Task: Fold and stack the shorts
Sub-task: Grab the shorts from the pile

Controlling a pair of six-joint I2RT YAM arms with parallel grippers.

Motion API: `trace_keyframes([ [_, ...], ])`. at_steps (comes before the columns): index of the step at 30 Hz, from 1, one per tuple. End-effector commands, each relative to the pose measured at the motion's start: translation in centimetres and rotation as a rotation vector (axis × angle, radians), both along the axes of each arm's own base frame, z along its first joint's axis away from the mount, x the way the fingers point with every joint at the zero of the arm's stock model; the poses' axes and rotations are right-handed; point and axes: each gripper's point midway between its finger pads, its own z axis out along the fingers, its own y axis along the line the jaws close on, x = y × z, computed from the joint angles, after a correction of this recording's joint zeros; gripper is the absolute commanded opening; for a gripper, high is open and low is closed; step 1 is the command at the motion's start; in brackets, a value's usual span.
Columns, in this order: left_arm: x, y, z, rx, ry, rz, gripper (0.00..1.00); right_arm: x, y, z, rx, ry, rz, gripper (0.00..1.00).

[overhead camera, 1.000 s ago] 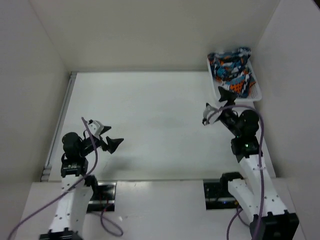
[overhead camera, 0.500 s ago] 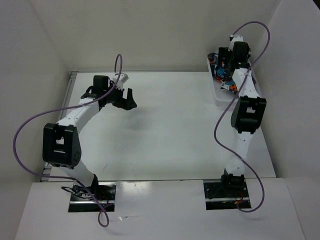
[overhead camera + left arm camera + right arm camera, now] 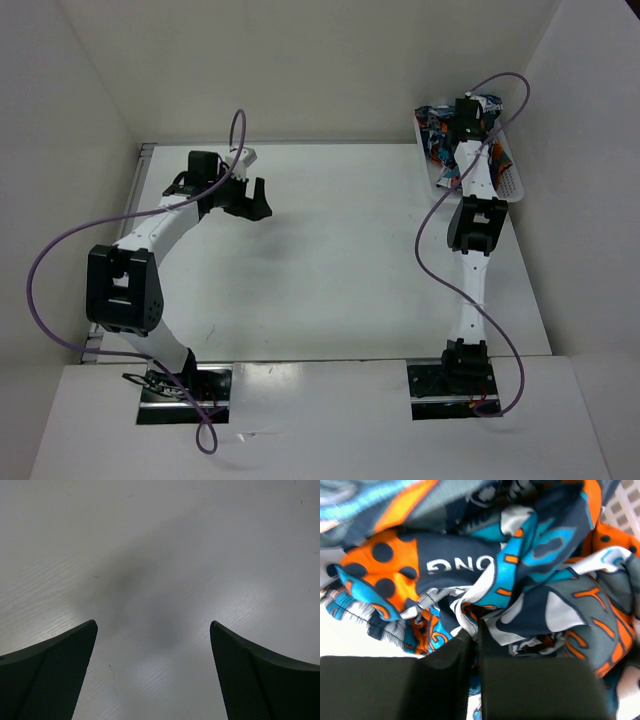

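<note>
The shorts [image 3: 437, 130] lie crumpled in a white mesh basket [image 3: 511, 184] at the table's far right corner. Their print is teal, orange, white and dark grey. My right arm stretches out over the basket, and my right gripper [image 3: 463, 122] is down in the pile. In the right wrist view the right gripper [image 3: 476, 629] is shut, with a fold of the shorts [image 3: 520, 565] pinched between its black fingers. My left gripper [image 3: 251, 200] hovers over the far left part of the table. In the left wrist view the left gripper [image 3: 152, 630] is open, with only bare tabletop between its fingers [image 3: 60, 665].
White walls close in the table on the left, back and right. A strip of the basket's mesh wall [image 3: 627, 502] shows at the upper right of the right wrist view. A metal rail [image 3: 120, 240] runs along the table's left edge.
Both arms have stretched out from folded poses near their bases. The right gripper went into the basket and shut on the shorts. The left gripper stayed open and has held still lately.
</note>
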Motion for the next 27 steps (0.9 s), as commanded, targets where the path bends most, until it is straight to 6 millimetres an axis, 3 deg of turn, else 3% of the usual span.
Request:
trace_keyframes([
  [1, -0.5, -0.2, 0.5, -0.002, -0.019, -0.011, 1.00, -0.9, 0.6, 2.0, -0.009, -0.003, -0.090, 0.00],
  [5, -1.3, -0.3, 1.9, -0.015, -0.071, -0.019, 1.00, -1.1, 0.9, 7.3, -0.033, -0.096, -0.138, 0.00],
  [9, -2.4, 0.0, 4.3, -0.019, -0.166, -0.010, 1.00, -2.4, 1.8, 15.1, -0.033, -0.214, -0.161, 0.00],
  [11, -3.3, 0.3, 4.1, -0.014, -0.175, -0.002, 1.00, -3.3, 2.4, 18.3, -0.027, -0.260, -0.163, 0.00],
  [12, -3.9, 0.4, 5.2, -0.018, -0.213, -0.001, 1.00, -4.5, 2.3, 22.0, -0.022, -0.323, -0.175, 0.00],
  [14, -5.1, 0.5, 4.8, -0.019, -0.218, -0.001, 1.00, -5.8, 2.4, 24.2, -0.011, -0.348, -0.181, 0.00],
  [15, -5.6, 0.6, 6.0, -0.025, -0.261, -0.001, 1.00, -7.5, 2.9, 27.9, -0.011, -0.407, -0.182, 0.00],
  [18, -7.3, 0.8, 6.5, -0.030, -0.307, -0.001, 1.00, -10.2, 3.4, 32.5, -0.015, -0.473, -0.168, 0.00],
  [19, -7.6, 1.1, 6.4, -0.023, -0.311, 0.010, 1.00, -12.2, 4.1, 36.4, -0.023, -0.549, -0.151, 0.00],
  [20, -8.0, 1.1, 7.6, -0.030, -0.363, 0.011, 1.00, -12.9, 5.5, 38.2, -0.018, -0.587, -0.108, 0.00],
  [21, -8.1, 1.5, 7.6, -0.020, -0.377, 0.031, 1.00, -15.0, 6.5, 41.9, -0.018, -0.665, -0.070, 0.00],
  [22, -8.8, 1.6, 6.6, -0.017, -0.362, 0.031, 1.00, -15.9, 7.6, 43.6, -0.042, -0.694, -0.020, 0.00],
  [23, -8.9, 1.8, 7.6, -0.018, -0.410, 0.042, 1.00, -16.7, 10.5, 45.1, -0.029, -0.727, 0.068, 0.00],
  [24, -9.2, 2.6, 7.0, -0.012, -0.402, 0.063, 1.00, -18.8, 11.8, 48.0, -0.036, -0.789, 0.111, 0.00],
  [25, -9.4, 3.1, 7.9, -0.011, -0.442, 0.080, 1.00, -19.7, 13.3, 49.1, -0.035, -0.813, 0.156, 0.00],
  [26, -9.3, 3.5, 8.3, -0.011, -0.465, 0.093, 1.00, -20.5, 16.7, 50.1, -0.015, -0.838, 0.273, 0.00],
  [27, -9.2, 4.4, 8.6, -0.002, -0.482, 0.125, 1.00, -21.8, 18.4, 50.9, -0.014, -0.848, 0.356, 0.00],
])
